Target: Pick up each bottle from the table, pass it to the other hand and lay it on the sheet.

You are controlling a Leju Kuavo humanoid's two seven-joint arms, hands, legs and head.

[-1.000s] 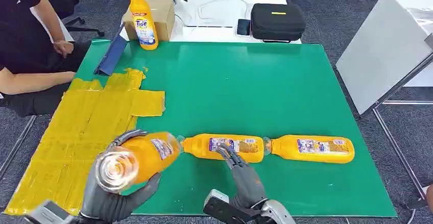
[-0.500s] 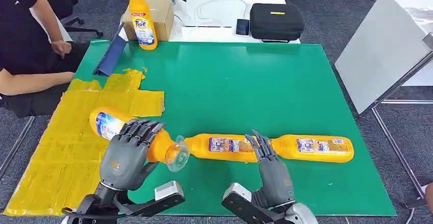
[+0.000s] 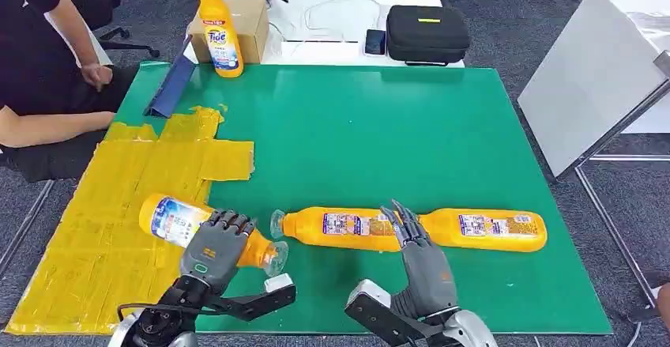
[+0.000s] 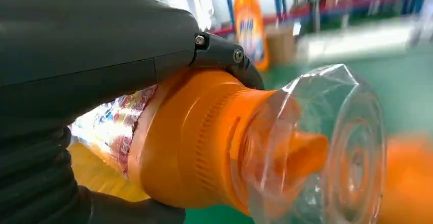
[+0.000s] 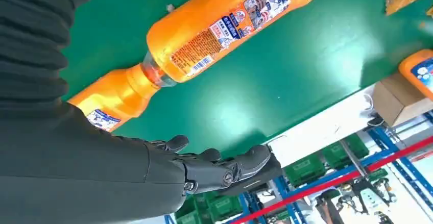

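Your left hand (image 3: 215, 246) is gripping a bottle (image 3: 178, 222) w/ fingers wrapped round its neck, lying at 7 o'clock, base over the yellow sheet (image 3: 118, 205). Right hand (image 3: 423, 256) is hovering, fingers spread, above two bottles (image 3: 348, 229) at 5 on the desk (image 3: 379, 133).

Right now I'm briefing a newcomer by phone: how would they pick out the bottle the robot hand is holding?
Find the green table, then the yellow sheet along one side. At the sheet's inner edge an orange bottle lies tilted under the left robot hand, base over the sheet, clear cap over the green. The other two lying bottles are end to end, untouched.
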